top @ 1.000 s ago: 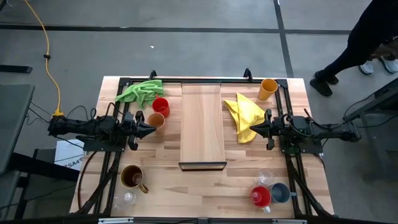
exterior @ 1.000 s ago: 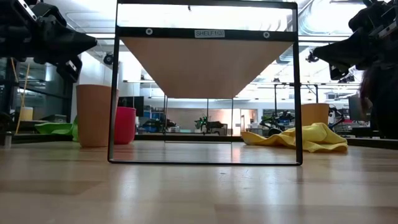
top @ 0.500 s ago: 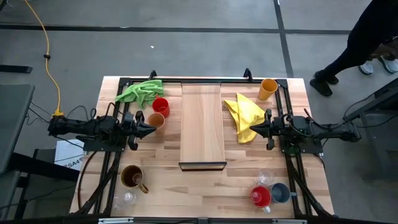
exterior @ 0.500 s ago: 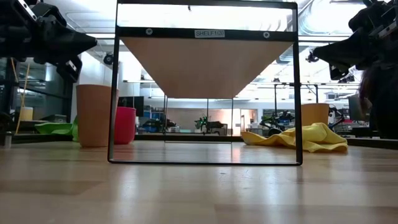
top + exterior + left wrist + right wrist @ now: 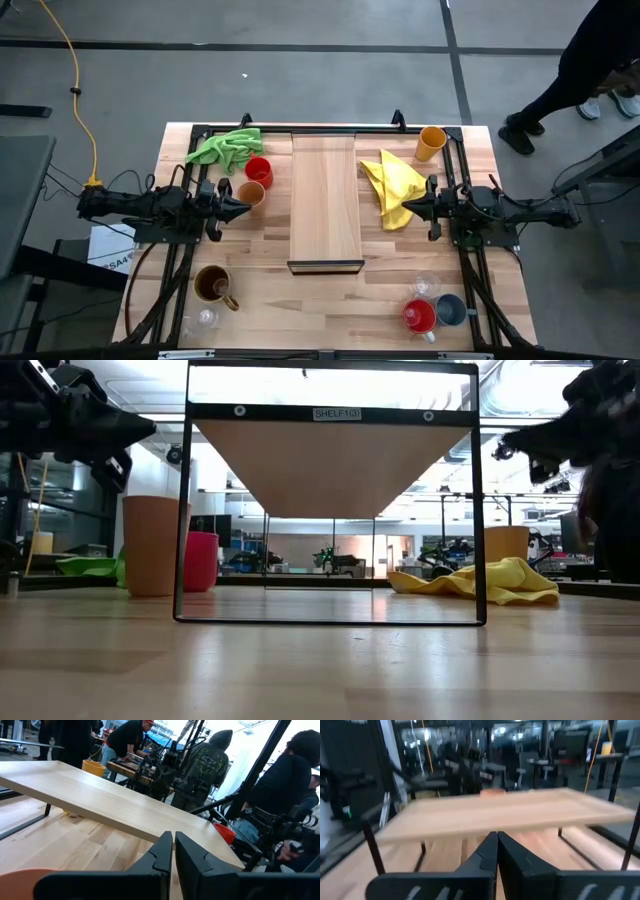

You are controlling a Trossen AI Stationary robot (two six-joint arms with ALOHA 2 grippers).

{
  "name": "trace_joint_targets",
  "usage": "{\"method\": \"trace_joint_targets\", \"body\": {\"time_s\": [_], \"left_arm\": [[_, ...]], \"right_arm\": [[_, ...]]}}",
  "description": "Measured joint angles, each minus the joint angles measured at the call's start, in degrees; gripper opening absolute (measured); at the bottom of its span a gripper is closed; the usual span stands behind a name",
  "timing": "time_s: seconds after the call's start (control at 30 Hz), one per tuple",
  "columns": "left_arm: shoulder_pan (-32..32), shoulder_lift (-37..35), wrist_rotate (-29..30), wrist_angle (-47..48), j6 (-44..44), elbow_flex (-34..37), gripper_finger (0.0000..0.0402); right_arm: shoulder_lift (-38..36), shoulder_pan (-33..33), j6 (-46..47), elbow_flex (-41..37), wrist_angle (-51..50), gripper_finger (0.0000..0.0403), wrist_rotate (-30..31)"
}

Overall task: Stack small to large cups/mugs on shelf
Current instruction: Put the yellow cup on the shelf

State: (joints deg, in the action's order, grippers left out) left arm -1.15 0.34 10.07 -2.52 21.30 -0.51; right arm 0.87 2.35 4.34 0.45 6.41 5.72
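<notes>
Light-wood shelf [image 5: 325, 200] with a dark front edge stands bare at mid-table and serves as the reference. Left of it, the left gripper [image 5: 243, 211] hangs above the tabletop with its fingers pressed together, holding nothing; the peach tumbler [image 5: 251, 193] sits just beside its tip, the red mug [image 5: 258, 170] just past that, and the green cloth [image 5: 225, 148] lies toward the shelf's far left corner. Right of the shelf, the right gripper [image 5: 407, 208] is likewise closed and empty, poised over the edge of the yellow cloth [image 5: 392, 181]. An orange tumbler [image 5: 431, 142] stands beyond that cloth, near the far right corner. Off the shelf's near left corner: brown mug [image 5: 214, 285] and a clear glass [image 5: 205, 319]. Off its near right corner: second clear glass [image 5: 425, 286], second red mug [image 5: 419, 316] and grey-blue mug [image 5: 450, 309], clustered together.
</notes>
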Motion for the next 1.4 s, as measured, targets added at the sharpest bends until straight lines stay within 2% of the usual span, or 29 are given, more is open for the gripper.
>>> {"method": "trace_joint_targets", "body": {"time_s": [0.1,0.2,0.27,0.33,0.4,0.47,0.6,0.7,0.8,0.9,1.0,1.1,1.2,1.27,1.33,1.4], "left_arm": [[0.00,0.00,0.00,-0.01,0.01,0.00,0.0010],[0.00,0.02,0.01,-0.02,0.02,-0.01,0.0010],[0.00,0.00,0.00,0.00,0.00,0.00,0.0010],[0.00,0.02,0.00,-0.02,0.00,0.00,0.0010],[0.00,0.02,0.00,0.00,0.02,-0.02,0.0010],[0.00,0.01,0.01,-0.02,0.01,-0.01,0.0010],[0.00,0.00,0.02,-0.02,0.02,-0.02,0.0010],[0.00,0.02,0.00,-0.02,0.02,-0.02,0.0010],[0.00,0.01,0.01,0.00,0.01,0.00,0.0010],[0.00,0.00,0.00,0.00,0.00,0.00,0.0010],[0.00,0.00,0.02,-0.01,0.01,-0.02,0.0010],[0.00,0.00,0.01,0.00,0.00,-0.01,0.0010],[0.00,0.00,0.02,0.00,0.00,-0.02,0.0010],[0.00,0.01,0.01,-0.02,0.01,-0.02,0.0010],[0.00,0.00,0.02,0.00,0.01,-0.01,0.0010],[0.00,0.01,0.02,-0.01,0.01,-0.01,0.0010]], "right_arm": [[-0.07,0.05,8.25,0.01,12.12,0.0000,0.75],[-0.05,0.05,17.36,0.00,23.19,0.0000,4.70],[-0.06,0.05,21.51,0.00,28.96,0.0000,8.38],[-0.05,0.00,21.76,0.00,33.02,0.0000,14.25],[-0.05,-0.02,22.60,0.00,35.26,0.0000,19.29],[-0.05,-0.08,23.13,0.04,37.04,0.0000,21.61],[1.70,-0.15,24.18,1.98,36.05,0.0000,22.69],[6.37,-0.15,22.87,6.59,35.73,0.0000,22.70],[13.92,-0.37,18.97,14.40,27.28,0.0004,24.23],[22.23,-1.62,18.86,24.33,11.50,0.0019,31.65],[30.12,-4.55,24.28,34.05,-8.34,0.0050,40.07],[37.35,-9.29,36.84,43.17,-30.93,0.0096,43.64],[44.16,-15.71,55.25,50.87,-52.80,0.0146,43.27],[48.50,-20.77,65.27,55.11,-64.68,0.0176,40.61],[52.58,-26.04,70.05,57.92,-72.26,0.0197,36.44],[56.26,-31.34,70.81,59.44,-74.96,0.0210,33.33]]}}
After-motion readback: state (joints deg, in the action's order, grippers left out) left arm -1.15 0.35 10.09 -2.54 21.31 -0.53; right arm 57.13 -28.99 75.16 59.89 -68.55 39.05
